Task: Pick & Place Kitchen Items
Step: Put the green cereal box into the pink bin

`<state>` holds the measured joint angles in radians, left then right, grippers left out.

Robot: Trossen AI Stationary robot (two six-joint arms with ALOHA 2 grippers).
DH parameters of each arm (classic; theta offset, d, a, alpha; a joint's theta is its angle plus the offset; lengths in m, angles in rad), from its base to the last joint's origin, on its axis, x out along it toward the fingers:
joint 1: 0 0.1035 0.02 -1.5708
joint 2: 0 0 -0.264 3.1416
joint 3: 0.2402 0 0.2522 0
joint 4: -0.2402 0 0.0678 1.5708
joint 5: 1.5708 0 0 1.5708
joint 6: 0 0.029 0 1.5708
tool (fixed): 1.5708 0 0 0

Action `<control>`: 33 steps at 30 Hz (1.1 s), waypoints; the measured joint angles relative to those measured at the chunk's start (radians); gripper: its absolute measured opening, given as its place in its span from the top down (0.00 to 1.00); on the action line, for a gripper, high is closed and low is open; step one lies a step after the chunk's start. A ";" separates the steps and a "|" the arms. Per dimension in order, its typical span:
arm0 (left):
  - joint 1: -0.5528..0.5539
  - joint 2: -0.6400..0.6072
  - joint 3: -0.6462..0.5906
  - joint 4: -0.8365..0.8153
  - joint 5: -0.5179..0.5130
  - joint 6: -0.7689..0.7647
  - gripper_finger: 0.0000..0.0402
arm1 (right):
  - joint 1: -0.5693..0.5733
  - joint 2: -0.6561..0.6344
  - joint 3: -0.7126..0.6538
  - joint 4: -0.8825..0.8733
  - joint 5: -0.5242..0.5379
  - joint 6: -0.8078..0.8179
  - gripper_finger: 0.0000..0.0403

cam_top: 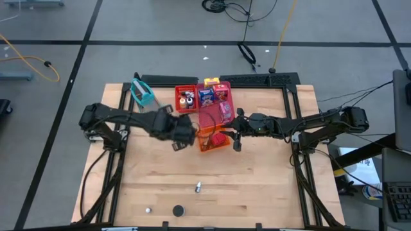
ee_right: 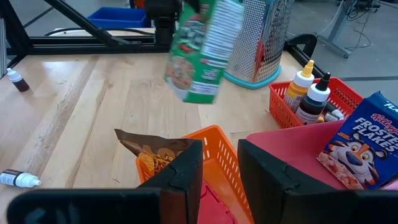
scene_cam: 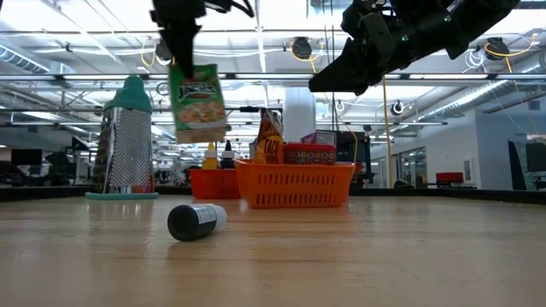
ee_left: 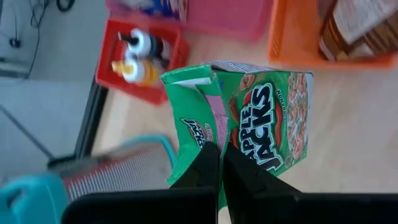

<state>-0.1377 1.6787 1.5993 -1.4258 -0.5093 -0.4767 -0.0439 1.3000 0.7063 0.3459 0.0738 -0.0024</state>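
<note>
A green Apple Jacks cereal box [scene_cam: 198,102] [ee_left: 261,112] hangs in the air under my left gripper [scene_cam: 180,53] [ee_left: 219,168], left of the orange tray [scene_cam: 294,186] [cam_top: 214,140]. My left gripper [cam_top: 183,136] is shut on the box. My right gripper [ee_right: 221,168] [cam_top: 236,133] is open and hovers over the orange tray [ee_right: 214,140], touching nothing. In that tray stand a brown snack packet [ee_right: 152,152] [scene_cam: 269,136] and a red box [scene_cam: 309,153]. The pink tray [cam_top: 215,109] holds a Frosted Flakes box [ee_right: 360,146]. The red tray [cam_top: 186,99] holds small sauce bottles [ee_right: 308,93]. My left gripper pinches the green box between its two fingers [ee_left: 208,165] at the box's upper end [scene_cam: 184,72], by the flap edge [ee_left: 205,134]. The fingers come from above, pointing down. The box hangs below them, lifted clear of the table and slightly tilted.
A teal-framed grey mesh grater [scene_cam: 128,141] [cam_top: 142,93] stands near the table's far left. A dark little bottle [scene_cam: 196,220] [cam_top: 198,187] lies on the near half of the table, with a black cap [cam_top: 178,210] and a small white piece [cam_top: 148,209] at the near edge.
</note>
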 joint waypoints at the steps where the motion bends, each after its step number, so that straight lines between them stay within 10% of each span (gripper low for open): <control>1: 0.018 0.000 0.000 0.026 -0.001 0.037 1.00 | 0.000 0.000 0.000 0.000 0.000 0.000 0.77; 33: 0.408 0.126 0.001 0.678 0.043 0.811 1.00 | 0.000 0.019 0.000 0.001 0.001 -0.002 0.77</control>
<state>0.2705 1.8043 1.6005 -0.7481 -0.4665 0.3342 -0.0441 1.3190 0.7059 0.3470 0.0751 -0.0040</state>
